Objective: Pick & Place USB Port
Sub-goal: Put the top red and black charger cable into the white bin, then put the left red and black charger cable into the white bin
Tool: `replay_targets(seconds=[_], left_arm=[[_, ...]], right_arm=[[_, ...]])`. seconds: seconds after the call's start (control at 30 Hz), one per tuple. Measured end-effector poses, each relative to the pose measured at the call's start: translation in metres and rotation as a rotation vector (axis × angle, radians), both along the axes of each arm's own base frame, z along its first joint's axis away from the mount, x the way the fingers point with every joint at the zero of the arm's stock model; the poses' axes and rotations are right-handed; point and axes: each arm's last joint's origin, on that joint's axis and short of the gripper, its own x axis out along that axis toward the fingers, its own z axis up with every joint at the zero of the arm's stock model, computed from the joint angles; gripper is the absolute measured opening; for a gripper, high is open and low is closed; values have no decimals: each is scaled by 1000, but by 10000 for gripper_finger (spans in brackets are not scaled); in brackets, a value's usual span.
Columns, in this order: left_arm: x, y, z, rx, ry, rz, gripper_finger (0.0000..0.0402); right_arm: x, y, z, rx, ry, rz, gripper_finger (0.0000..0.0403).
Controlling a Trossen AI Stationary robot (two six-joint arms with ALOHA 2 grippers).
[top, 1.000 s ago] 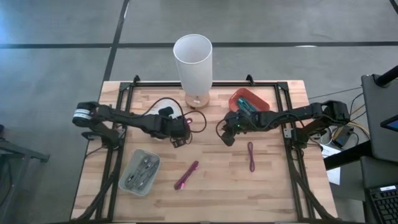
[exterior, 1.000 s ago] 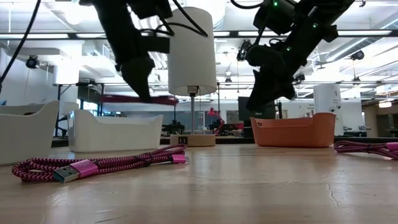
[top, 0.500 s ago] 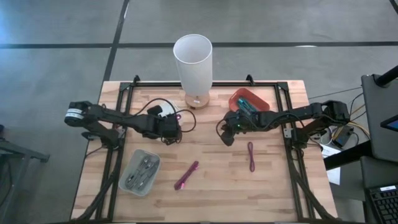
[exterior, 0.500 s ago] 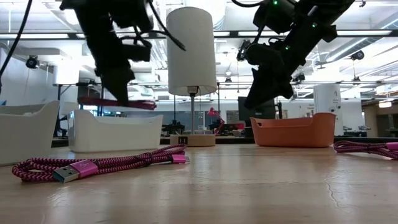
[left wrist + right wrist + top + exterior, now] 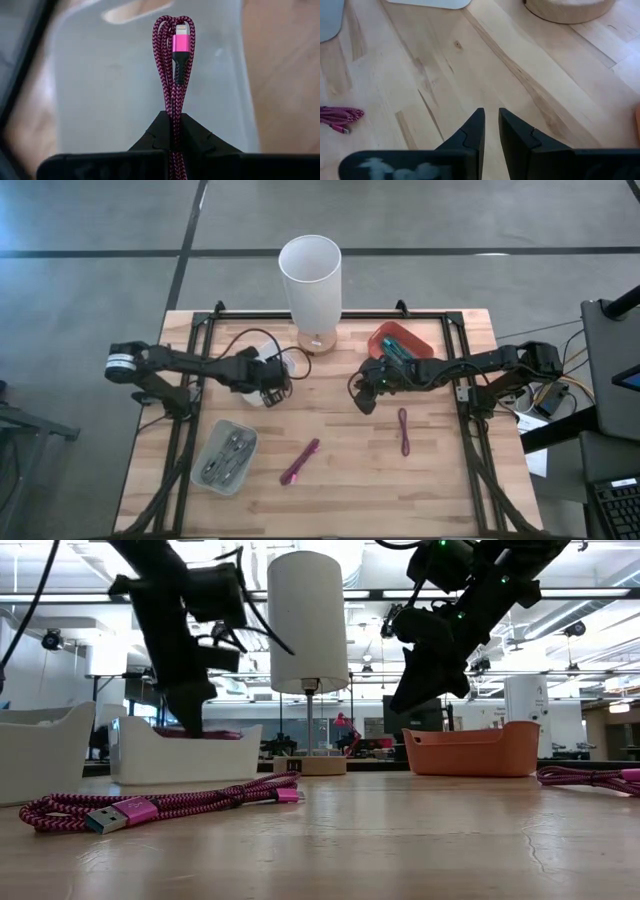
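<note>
The left pincer (image 5: 172, 131) is clenched on a folded pink braided USB cable (image 5: 174, 70) and holds it just above the white bin (image 5: 125, 75) at the back left of the desk (image 5: 350, 470). The cable looks light and soft, so it bends and swings; a grip across the doubled strands seems safest. The right pincer (image 5: 491, 127) hovers near the desk centre, slightly apart and grasping nothing.

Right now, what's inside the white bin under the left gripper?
The left gripper, shut on a folded pink cable, hangs it over the white bin. The visible bin floor looks bare; the gripper hides the rest.
</note>
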Motion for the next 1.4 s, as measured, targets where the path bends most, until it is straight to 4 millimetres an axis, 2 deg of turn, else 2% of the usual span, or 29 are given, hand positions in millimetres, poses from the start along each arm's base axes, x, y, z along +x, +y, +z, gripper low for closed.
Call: replay_targets(seconds=[0.4,0.73,1.03,1.4], left_arm=[[-10,8,-25,-94,-18,-7,20],[-12,8,-34,-119,-43,-16,55],[-8,9,-28,-116,-64,-16,82],[11,9,-2,-113,-170,-7,84]], right_arm=[[0,0,0,0,0,0,52],[0,0,0,0,0,0,52],[0,0,0,0,0,0,52],[0,0,0,0,0,0,52]])
